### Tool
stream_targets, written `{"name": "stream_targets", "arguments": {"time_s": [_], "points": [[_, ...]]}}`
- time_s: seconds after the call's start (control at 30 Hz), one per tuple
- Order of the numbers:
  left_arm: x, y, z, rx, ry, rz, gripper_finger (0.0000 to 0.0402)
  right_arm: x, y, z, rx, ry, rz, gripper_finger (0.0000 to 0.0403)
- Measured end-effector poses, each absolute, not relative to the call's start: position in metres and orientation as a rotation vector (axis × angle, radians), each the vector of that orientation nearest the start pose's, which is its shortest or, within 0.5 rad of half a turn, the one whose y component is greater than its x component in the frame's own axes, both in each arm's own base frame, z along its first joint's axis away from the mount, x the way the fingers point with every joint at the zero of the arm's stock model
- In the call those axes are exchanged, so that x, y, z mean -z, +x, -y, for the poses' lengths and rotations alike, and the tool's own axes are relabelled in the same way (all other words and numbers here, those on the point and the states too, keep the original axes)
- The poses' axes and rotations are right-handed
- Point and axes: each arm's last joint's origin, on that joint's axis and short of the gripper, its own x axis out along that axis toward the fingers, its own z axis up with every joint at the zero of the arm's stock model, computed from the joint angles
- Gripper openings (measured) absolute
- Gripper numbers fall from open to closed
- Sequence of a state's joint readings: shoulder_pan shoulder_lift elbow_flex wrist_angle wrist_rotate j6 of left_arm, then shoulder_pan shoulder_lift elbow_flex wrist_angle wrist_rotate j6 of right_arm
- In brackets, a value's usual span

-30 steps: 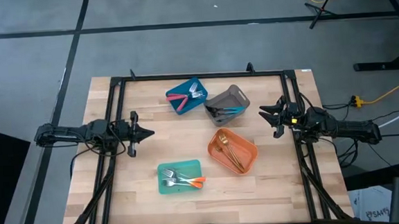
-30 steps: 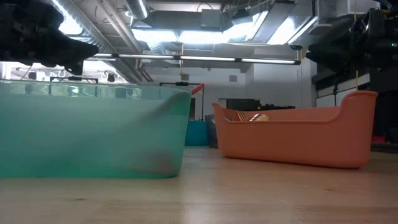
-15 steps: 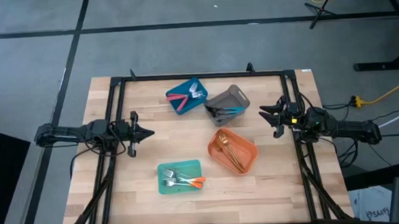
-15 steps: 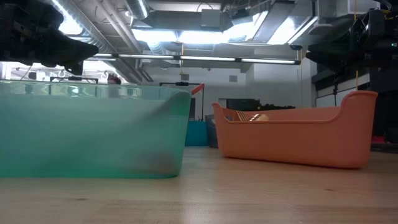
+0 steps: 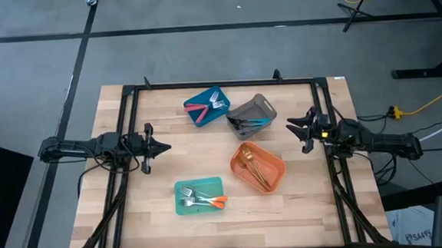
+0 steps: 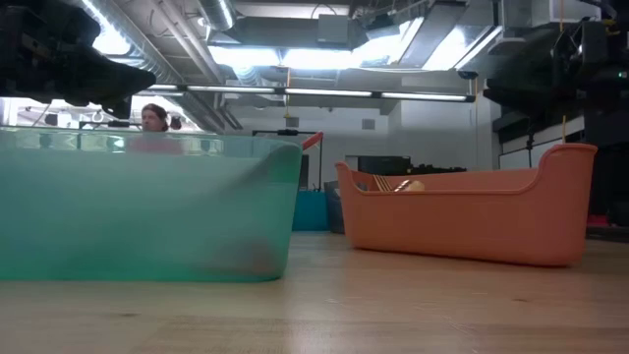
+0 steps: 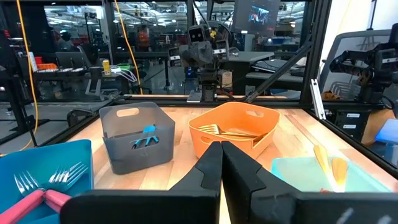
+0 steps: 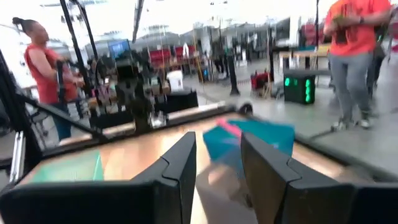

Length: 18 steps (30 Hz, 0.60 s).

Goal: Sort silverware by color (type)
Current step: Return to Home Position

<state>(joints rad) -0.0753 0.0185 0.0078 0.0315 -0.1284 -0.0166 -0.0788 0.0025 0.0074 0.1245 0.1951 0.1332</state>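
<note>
The silverware lies sorted in four bins. Pink-handled forks [image 5: 202, 112] are in the blue bin [image 5: 217, 92]. Blue-handled pieces [image 5: 253, 123] are in the grey bin [image 5: 259, 101]. Gold pieces [image 5: 256, 166] are in the orange bin [image 5: 279, 166]. Orange-handled forks [image 5: 210, 201] are in the teal bin [image 5: 182, 209]. My left gripper [image 5: 165, 148] is shut and empty at the table's left side, above the wood. My right gripper [image 5: 297, 133] is open and empty at the right side. In the left wrist view the shut fingers [image 7: 211, 163] point toward the orange bin [image 7: 264, 118].
A black frame [image 5: 218, 84] runs round the table along its far, left and right sides. Bare wood [image 5: 170, 169] lies between my left gripper and the bins. People stand in the room beyond the table [image 8: 45, 68], [image 6: 153, 116].
Neither arm nor any bin has visibly moved. A person has come into the low view, beyond the teal bin.
</note>
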Motion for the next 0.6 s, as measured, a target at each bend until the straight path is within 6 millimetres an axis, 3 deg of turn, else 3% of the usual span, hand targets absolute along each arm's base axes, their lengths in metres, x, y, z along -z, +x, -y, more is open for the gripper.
{"name": "stream_targets", "arguments": {"time_s": [0.23, 0.6], "points": [[-0.1677, 0.0981, 0.0037, -0.053, -0.019, 0.021, 0.0, -0.1693, 0.0971, 0.0116, 0.213, 0.149, 0.051, 0.0117], [-0.1677, 0.0981, 0.0037, -0.053, -0.019, 0.02, 0.0, -0.169, 0.0972, 0.0111, 0.195, 0.145, 0.046, 0.0117]]}}
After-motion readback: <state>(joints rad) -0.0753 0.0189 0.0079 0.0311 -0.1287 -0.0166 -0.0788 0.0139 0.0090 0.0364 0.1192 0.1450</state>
